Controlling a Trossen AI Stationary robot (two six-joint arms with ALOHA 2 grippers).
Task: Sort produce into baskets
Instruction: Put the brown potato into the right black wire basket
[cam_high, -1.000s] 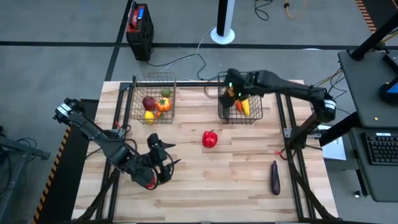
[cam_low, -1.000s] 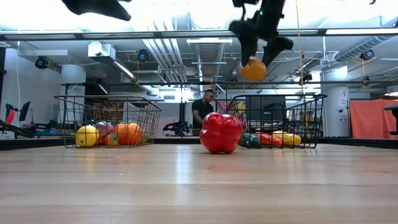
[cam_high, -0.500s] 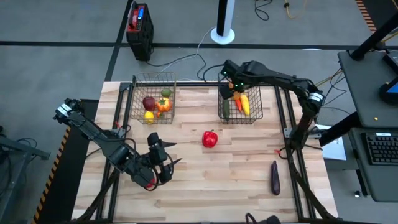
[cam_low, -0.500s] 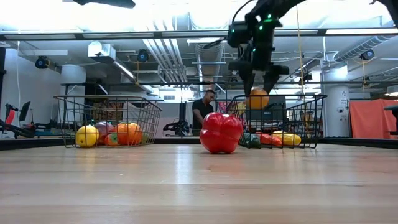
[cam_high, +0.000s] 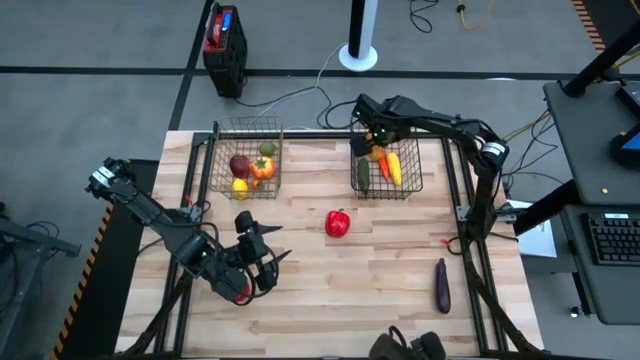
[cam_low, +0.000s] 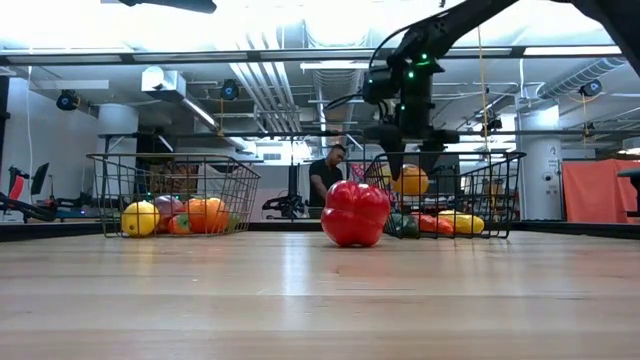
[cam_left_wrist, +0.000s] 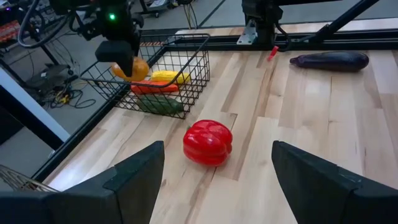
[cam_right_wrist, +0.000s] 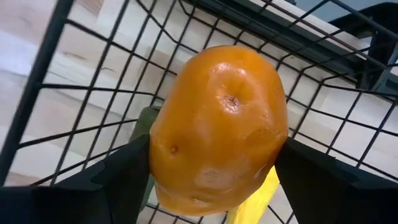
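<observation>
Step in hand: delivery of one piece of produce. Right gripper (cam_high: 376, 152), upper centre of the high view, clamped on a smooth orange oval fruit (cam_right_wrist: 217, 127) and lowered into the right-hand dark wire-mesh basket (cam_high: 408, 190). In the right wrist view, fruit wedged between both dark fingers (cam_right_wrist: 118, 174), mesh bars right behind it, no release yet. In the low view, fruit (cam_low: 410, 180) just under the basket rim, above a green, a red-orange and a yellow piece at the bottom.

Left gripper (cam_left_wrist: 217, 180) parked raised at lower left of the high view, fingers spread, grasping nothing, facing the glossy red bell pepper (cam_high: 338, 222) at table centre.

Left-hand wire basket (cam_high: 217, 190), upper left of the table: yellow, dark red and orange pieces plus a green one. Long dark purple eggplant (cam_high: 441, 284) lying loose at lower right of the wooden table (cam_high: 300, 300).

Next, by judgement: jaws parted to drop the fruit, then a straight lift clear of the mesh. Pepper and eggplant not yet sorted.
</observation>
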